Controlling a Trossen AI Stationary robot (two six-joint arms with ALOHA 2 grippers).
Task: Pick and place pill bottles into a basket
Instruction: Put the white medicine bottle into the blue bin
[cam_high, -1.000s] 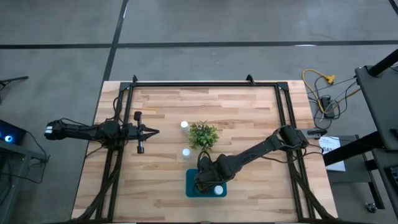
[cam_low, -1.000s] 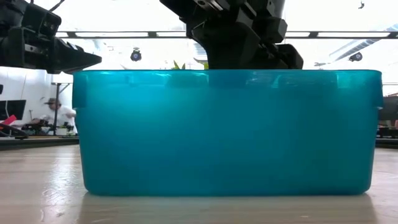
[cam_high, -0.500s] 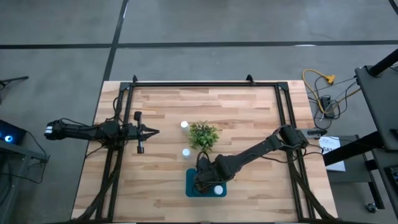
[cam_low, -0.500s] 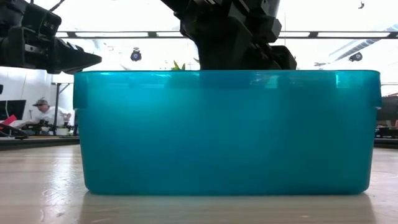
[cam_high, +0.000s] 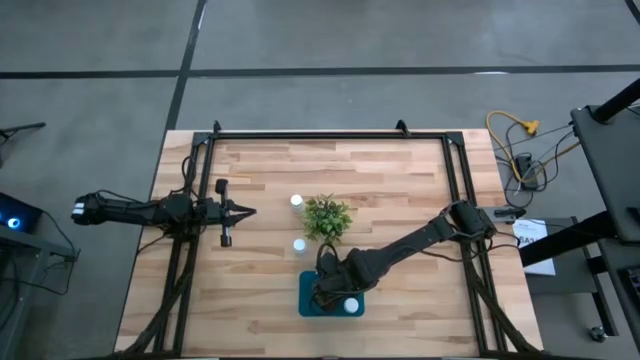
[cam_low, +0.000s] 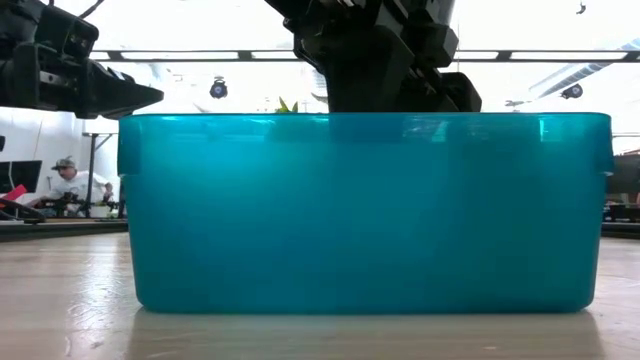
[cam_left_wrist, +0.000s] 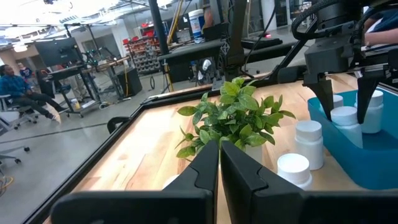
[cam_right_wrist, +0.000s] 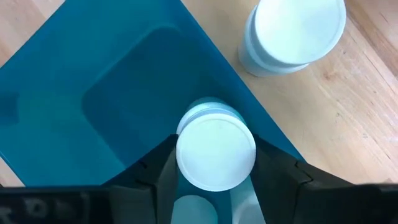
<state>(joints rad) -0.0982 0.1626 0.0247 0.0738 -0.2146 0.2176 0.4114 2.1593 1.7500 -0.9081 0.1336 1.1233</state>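
The teal basket (cam_high: 330, 296) stands at the table's near middle and fills the low view (cam_low: 365, 210). My right gripper (cam_right_wrist: 216, 163) is over it, fingers pointing down, shut on a white pill bottle (cam_right_wrist: 216, 151). Two other bottles stand inside the basket. Two bottles (cam_high: 296, 201) (cam_high: 299, 244) stand upright on the table left of the green plant (cam_high: 327, 217); the nearer one also shows in the right wrist view (cam_right_wrist: 292, 34). My left gripper (cam_high: 245, 211) is shut and empty, held level at the table's left. My right gripper pinches the pill bottle's white cap (cam_right_wrist: 186, 155) between its two fingers, which come from above and point down. The bottle stands upright with its body inside the basket (cam_left_wrist: 345, 127). Whether its base rests on the basket's floor, I cannot tell.
The plant stands just behind the basket's far edge. A black frame (cam_high: 330, 133) runs along the table's far and side edges. Bare wood lies to the right of the basket (cam_high: 420, 300). People sit in the room beyond the table (cam_low: 70, 185).
My right gripper has shifted slightly sideways over the basket and partly back. Nothing else has moved.
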